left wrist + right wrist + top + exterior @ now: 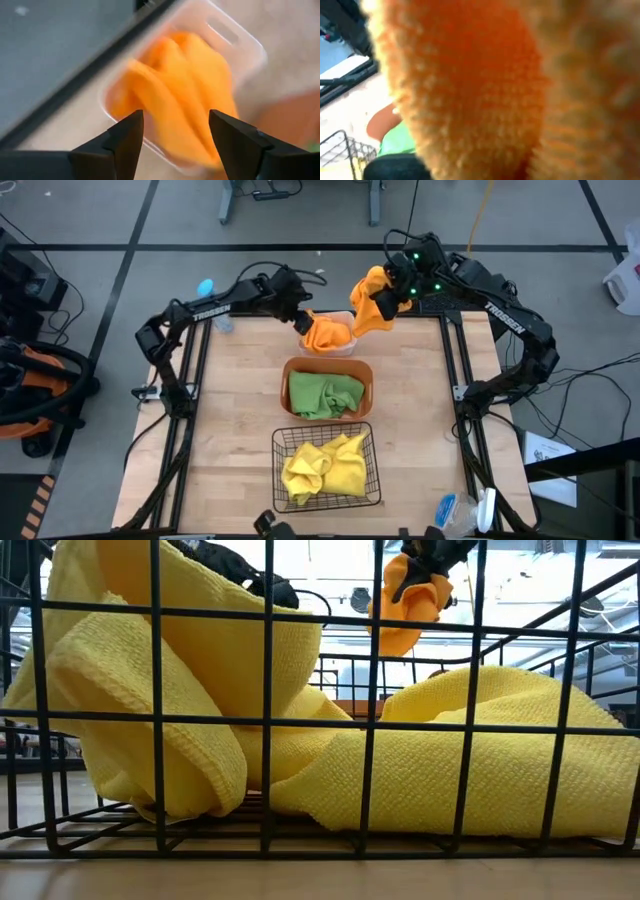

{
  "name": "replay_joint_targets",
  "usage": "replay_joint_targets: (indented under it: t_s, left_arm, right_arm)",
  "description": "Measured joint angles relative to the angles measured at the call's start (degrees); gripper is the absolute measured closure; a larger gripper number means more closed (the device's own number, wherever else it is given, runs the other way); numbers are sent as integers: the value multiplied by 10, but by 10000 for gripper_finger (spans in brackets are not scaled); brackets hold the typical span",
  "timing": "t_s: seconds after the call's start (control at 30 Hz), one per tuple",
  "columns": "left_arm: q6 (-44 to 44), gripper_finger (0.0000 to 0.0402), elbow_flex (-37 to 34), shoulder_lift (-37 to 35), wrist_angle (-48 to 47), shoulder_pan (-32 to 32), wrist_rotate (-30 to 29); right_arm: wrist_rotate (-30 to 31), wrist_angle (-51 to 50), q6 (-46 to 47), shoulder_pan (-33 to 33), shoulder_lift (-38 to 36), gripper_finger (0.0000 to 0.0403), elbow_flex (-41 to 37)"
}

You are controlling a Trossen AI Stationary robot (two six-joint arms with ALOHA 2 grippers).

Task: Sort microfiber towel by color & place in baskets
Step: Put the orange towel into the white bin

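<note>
The right pincer [385,298] pinches an orange towel [368,305], hanging above the far edge of the tabletop [240,400] beside the white bin [345,348]. The left pincer [175,137], spread and empty, hovers over that bin, where another orange towel [325,333] lies. Risk: the hanging towel may drape over the rim or land outside, since the left pincer crowds the opening. Green towels [325,393] fill the orange tub [290,370]; yellow towels [325,465] fill the wire basket [378,480]. A blue-capped bottle [208,290] lies near the left arm, out of the path.
</note>
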Motion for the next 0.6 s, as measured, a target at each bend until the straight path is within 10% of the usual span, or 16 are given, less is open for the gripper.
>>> replay_joint_targets:
  t_s: [0.6]
  left_arm:
    - [-60,169,0,-125,-82,-20,59]
  right_arm:
    - [-13,306,48,28,139,399,-99]
